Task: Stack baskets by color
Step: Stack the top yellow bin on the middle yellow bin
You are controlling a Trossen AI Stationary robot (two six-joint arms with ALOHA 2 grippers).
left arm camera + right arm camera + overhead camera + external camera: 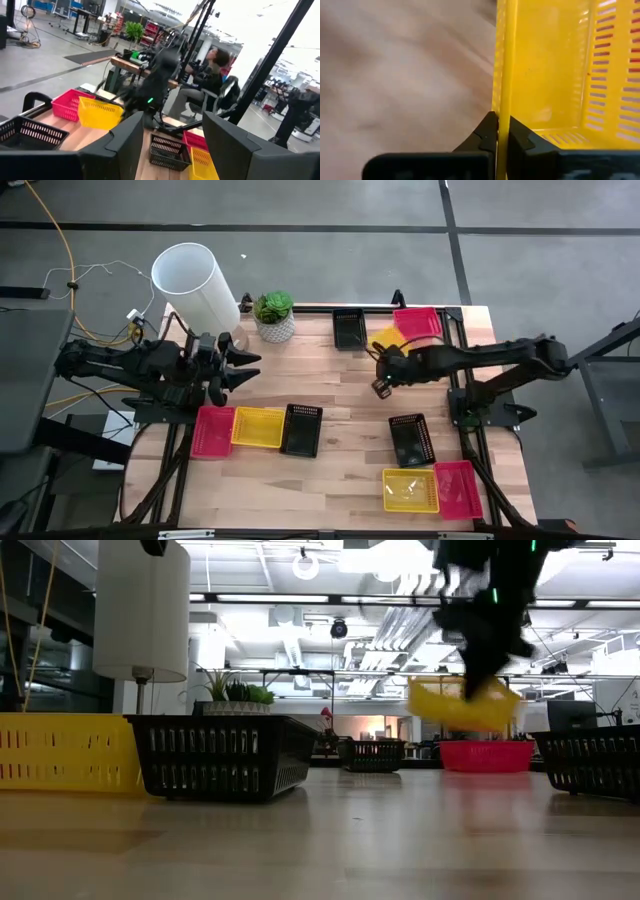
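Yellow basket point(463, 705) lifted off wooden table point(340, 395), tilted, long axis across low view; rim clamped by right gripper point(498, 135) (left gripper point(238, 370) apart, frame left).

Right gripper point(498, 131) pinched tight, arm stretched out over mid-table. Left gripper point(243, 369) (fingers part open) waits at its own side.

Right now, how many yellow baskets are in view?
3. One yellow basket sits between a red and a black one at the left; another lies near the front right; the third hangs lifted off the table in the right claw. None seems hidden.
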